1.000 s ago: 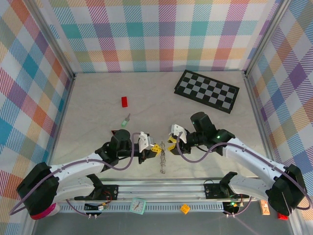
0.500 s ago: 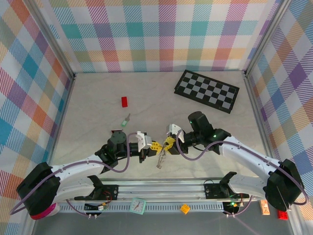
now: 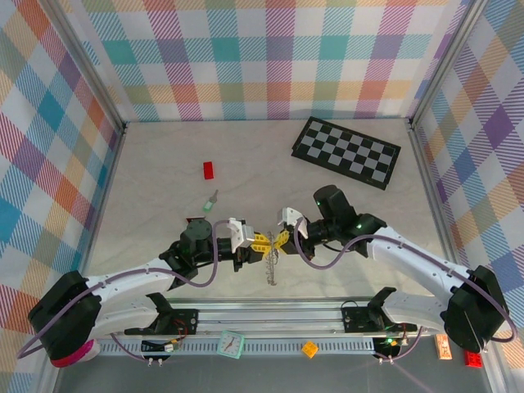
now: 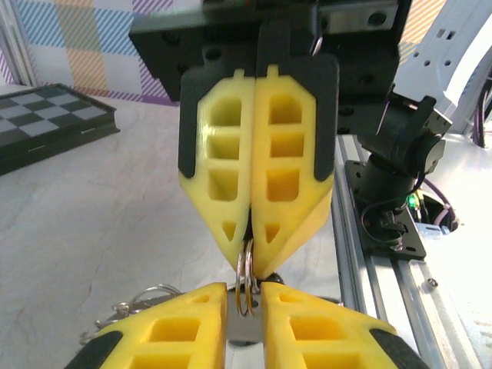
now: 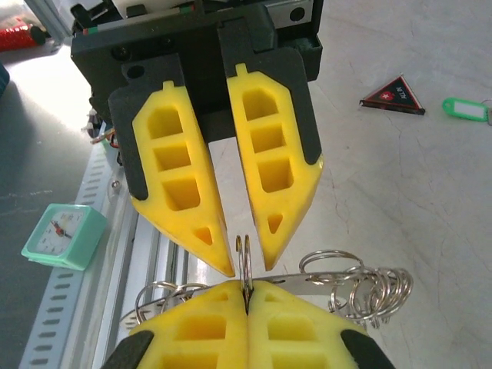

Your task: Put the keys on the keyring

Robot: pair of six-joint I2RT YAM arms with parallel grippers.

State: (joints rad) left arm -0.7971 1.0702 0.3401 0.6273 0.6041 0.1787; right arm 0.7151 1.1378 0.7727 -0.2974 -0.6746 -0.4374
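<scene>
Trouble is close, because two grippers meet on one tiny ring. They are over the table [image 3: 164, 164], by the middle of its near edge.

The right gripper [image 3: 282, 239] is squeezed tight on a small ring at one end of the keyring [image 3: 270, 266]. The rest of the keyring trails from there toward the near edge. I cannot tell if it hangs free or lies on the table.

The left gripper [image 3: 260, 243] has its jaws a little apart, one on each side of that same ring. It grips nothing.

The green key [image 3: 211, 202] lies flat on the table, left of the middle. It sits between the red brick [image 3: 208, 169] and the left arm, well apart from both grippers. I see no key on the keyring yet.

What could go wrong? The ring is thin, and only the very tips of the right fingers pinch it. A small tug could make it slip out, and then the keyring would drop. The left fingers are just beside the right ones, so a crooked move back could bump them or catch the ring and twist it. The key is tiny and flat too. A gripper coming down on it could push it along the table and miss it.
</scene>
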